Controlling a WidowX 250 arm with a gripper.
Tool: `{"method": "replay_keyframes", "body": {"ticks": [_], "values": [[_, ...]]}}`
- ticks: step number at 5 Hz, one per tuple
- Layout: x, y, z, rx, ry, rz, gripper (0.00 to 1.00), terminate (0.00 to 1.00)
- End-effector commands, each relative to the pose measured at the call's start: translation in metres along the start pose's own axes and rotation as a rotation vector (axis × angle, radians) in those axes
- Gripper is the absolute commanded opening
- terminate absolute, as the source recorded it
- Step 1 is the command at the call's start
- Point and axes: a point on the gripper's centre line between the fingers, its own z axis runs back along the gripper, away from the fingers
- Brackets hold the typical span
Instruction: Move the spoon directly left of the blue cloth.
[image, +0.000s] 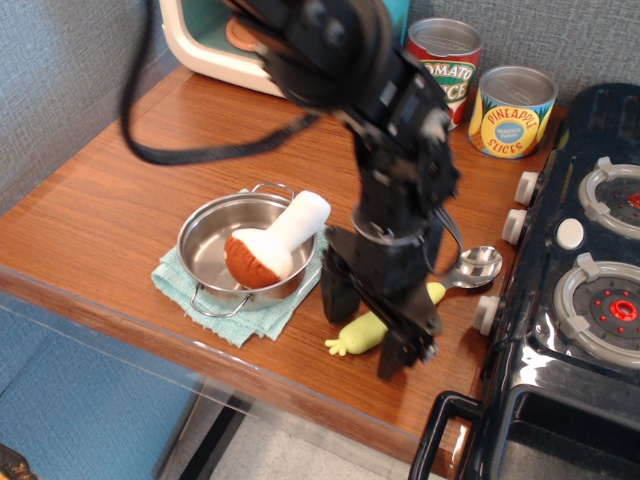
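Note:
The spoon (357, 335) lies on the wooden table right of the pan, its pale yellow-green handle pointing front-left and its silver bowl (477, 266) near the stove. My black gripper (365, 332) is open and low over the handle, one finger (336, 298) on the left side and the other finger (398, 352) on the right; the arm hides the handle's middle. The blue cloth (235, 312) lies rumpled under the steel pan (215, 238), which holds a brown, white-stemmed toy mushroom (268, 248).
A toy stove (575, 290) with knobs stands at the right. Tomato sauce can (446, 62) and pineapple can (511, 110) stand at the back. A white-and-teal appliance (208, 38) is at the back left. The table's front edge runs close to the cloth.

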Motion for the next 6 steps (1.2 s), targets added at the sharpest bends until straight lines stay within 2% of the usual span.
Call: {"method": "replay_keyframes", "body": {"ticks": [1, 3, 4, 5, 6], "values": [[0.003, 0.003, 0.008, 0.018, -0.060, 0.024, 0.00, 0.00], [0.001, 0.005, 0.012, 0.021, -0.087, 0.044, 0.00, 0.00], [-0.006, 0.011, 0.036, 0.036, -0.160, 0.064, 0.00, 0.00], [-0.023, 0.030, 0.064, 0.038, -0.274, 0.128, 0.00, 0.00], [-0.038, 0.049, 0.084, 0.009, -0.366, 0.181, 0.00, 0.00]]}}
